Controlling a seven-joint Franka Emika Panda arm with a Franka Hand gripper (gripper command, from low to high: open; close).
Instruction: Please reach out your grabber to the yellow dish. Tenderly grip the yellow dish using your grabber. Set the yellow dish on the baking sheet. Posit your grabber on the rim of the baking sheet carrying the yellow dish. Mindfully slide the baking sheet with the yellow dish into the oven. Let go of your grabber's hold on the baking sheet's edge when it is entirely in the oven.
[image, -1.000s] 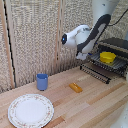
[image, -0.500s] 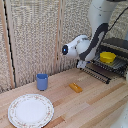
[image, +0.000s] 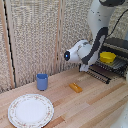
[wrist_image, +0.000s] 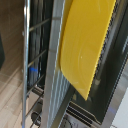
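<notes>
In the exterior view, the small round bright-yellow bowl (image: 106, 57) sat on the dark ribbed metal baking sheet (image: 100, 73), which jutted from the dark countertop toaster oven (image: 118, 50) at that view's right. The white arm's claw (image: 88, 66) hung at the sheet's near edge, its fingers hidden, so whether they were apart or together could not be told. This view showed the wooden counter (image: 90, 105), blue cup (image: 42, 81), flat orange-yellow oblong piece (image: 75, 87) and large white patterned plate (image: 30, 110). The wrist view showed the bowl close against the sheet's bars (wrist_image: 42, 65). Since a second earlier, the arm had dropped lower toward the sheet.
</notes>
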